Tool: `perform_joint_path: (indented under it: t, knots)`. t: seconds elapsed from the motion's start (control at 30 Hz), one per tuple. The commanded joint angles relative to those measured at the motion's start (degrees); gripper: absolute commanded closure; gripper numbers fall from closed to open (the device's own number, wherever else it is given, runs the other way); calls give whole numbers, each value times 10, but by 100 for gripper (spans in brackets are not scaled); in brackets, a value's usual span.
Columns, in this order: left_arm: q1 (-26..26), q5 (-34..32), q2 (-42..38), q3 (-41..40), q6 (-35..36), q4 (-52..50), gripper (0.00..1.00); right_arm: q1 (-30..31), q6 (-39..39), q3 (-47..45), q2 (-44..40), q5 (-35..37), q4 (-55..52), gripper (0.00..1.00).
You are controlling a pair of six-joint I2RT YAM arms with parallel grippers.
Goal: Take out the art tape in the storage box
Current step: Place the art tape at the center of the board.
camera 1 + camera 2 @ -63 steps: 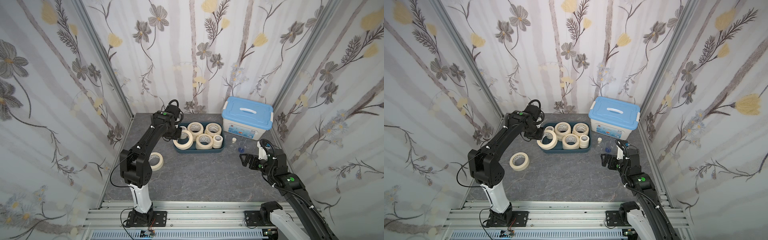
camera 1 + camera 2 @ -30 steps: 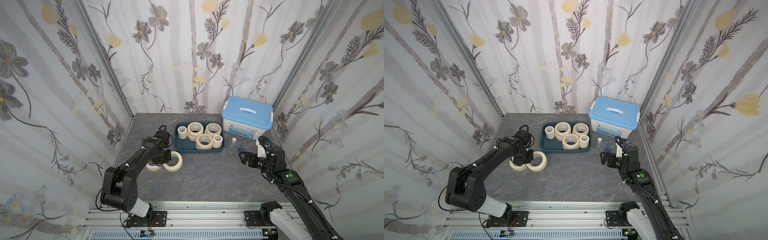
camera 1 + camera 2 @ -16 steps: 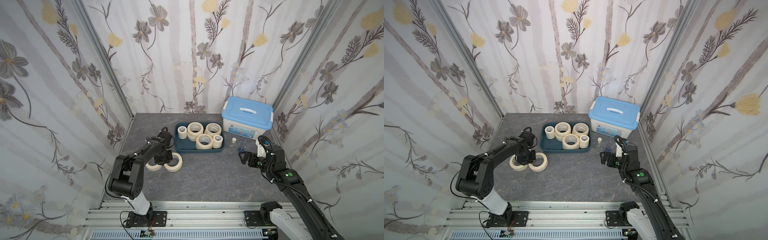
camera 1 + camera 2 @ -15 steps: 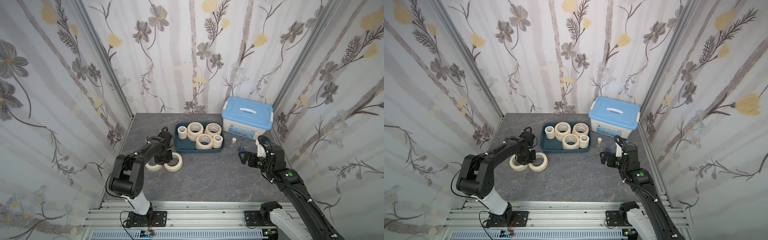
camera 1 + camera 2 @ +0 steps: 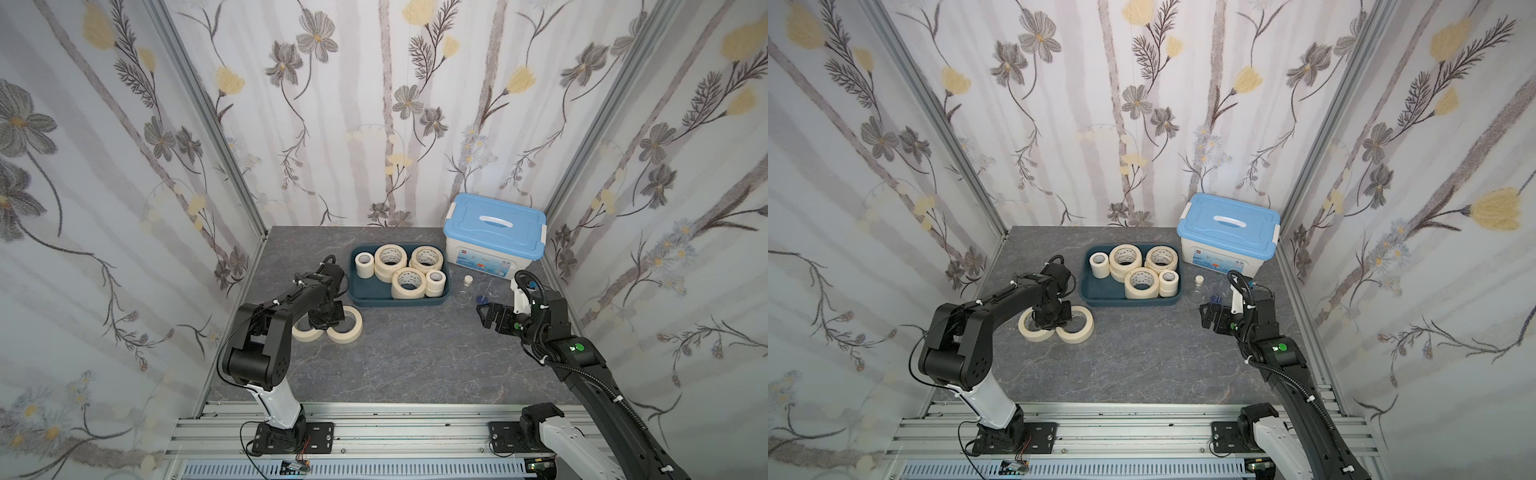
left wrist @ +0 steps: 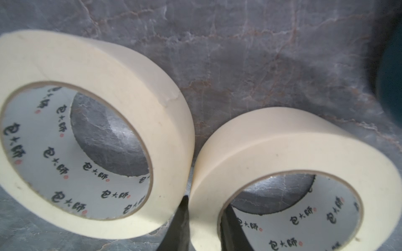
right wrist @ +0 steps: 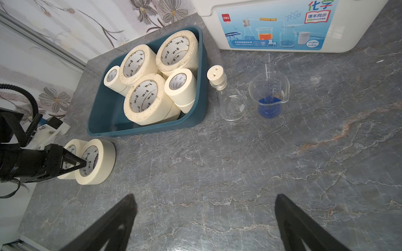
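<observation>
Two cream art tape rolls lie side by side on the table, left of the storage box (image 5: 368, 294). My left gripper (image 6: 205, 219) is shut on the wall of the right-hand roll (image 6: 282, 147), one finger inside its core and one outside. That held roll (image 5: 352, 333) rests flat and touches the other roll (image 5: 300, 333). Several more art tape rolls (image 7: 143, 100) sit in the dark teal storage box (image 7: 102, 121), large and small. My right gripper (image 7: 205, 196) hovers open over bare table at the right, holding nothing.
A white tub with a light-blue lid (image 5: 494, 237) stands behind and to the right of the box. A corked glass flask (image 7: 230, 102) and a beaker holding blue liquid (image 7: 269, 95) stand between the box and my right gripper (image 5: 484, 316).
The left gripper carried a roll out of the box and set it beside the roll on the table, where it has stayed for the last second. The right arm has barely moved.
</observation>
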Motion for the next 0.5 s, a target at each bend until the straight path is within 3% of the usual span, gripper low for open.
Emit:
perform_joint_path:
  t: [0.0, 0.47]
  knots:
    - [2, -14, 4, 5, -4, 5, 92, 0, -1, 3, -1, -4, 2, 0]
    - [3, -8, -17, 5, -3, 4, 71, 1, 3, 2, -3, -10, 1, 0]
